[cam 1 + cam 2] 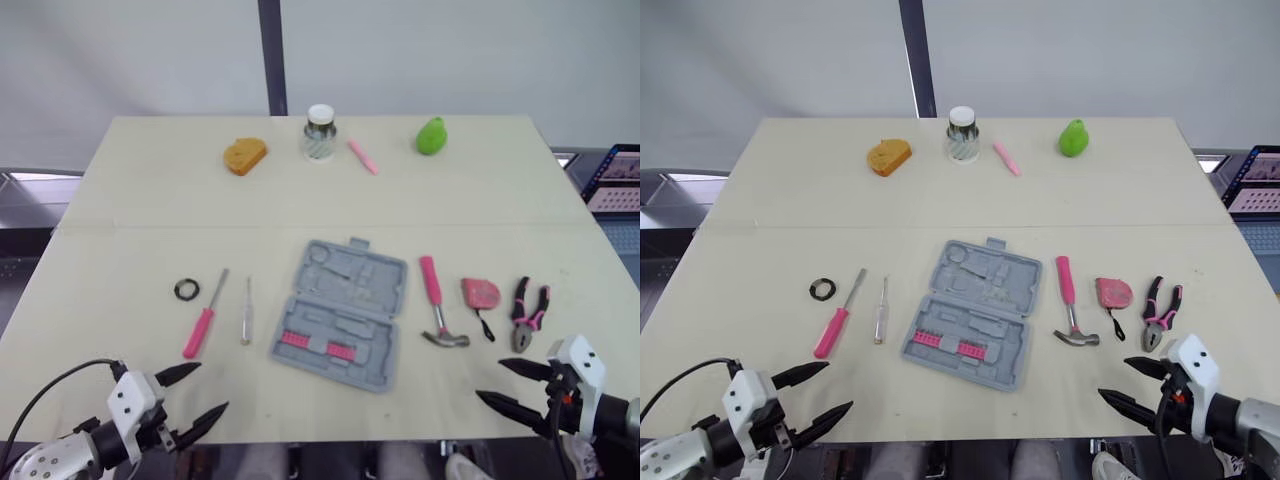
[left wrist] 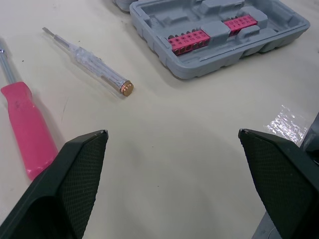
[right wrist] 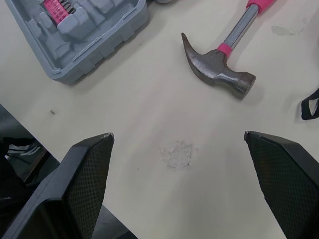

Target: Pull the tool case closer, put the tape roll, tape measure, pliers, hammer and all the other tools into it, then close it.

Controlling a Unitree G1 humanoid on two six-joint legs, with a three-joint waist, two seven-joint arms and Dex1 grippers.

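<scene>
Nearest the table's [image 1: 120,250] front edge, the left gripper [image 1: 213,387] and right gripper [image 1: 490,380] are both hovering low with fingers spread wide, holding nothing.

Judgement: the first step, pulling the case closer, is not yet begun. The next move is calling for one gripper to reach forward to the case's near rim, pinch it and drag it back without nudging the tools beside it.

The tool case [image 1: 342,312] is lying open and slightly skewed mid-table: grey moulded plastic, with pink bits sitting in the near half.

- To its left: a clear-handled screwdriver [image 1: 246,312], a pink screwdriver [image 1: 203,322], then the tape roll [image 1: 186,290].
- To its right: the hammer [image 1: 437,305], tape measure [image 1: 480,293] and pliers [image 1: 528,312].

Along the far edge, well apart, a jar [image 1: 320,132] and a green object [image 1: 431,135] are standing.
</scene>
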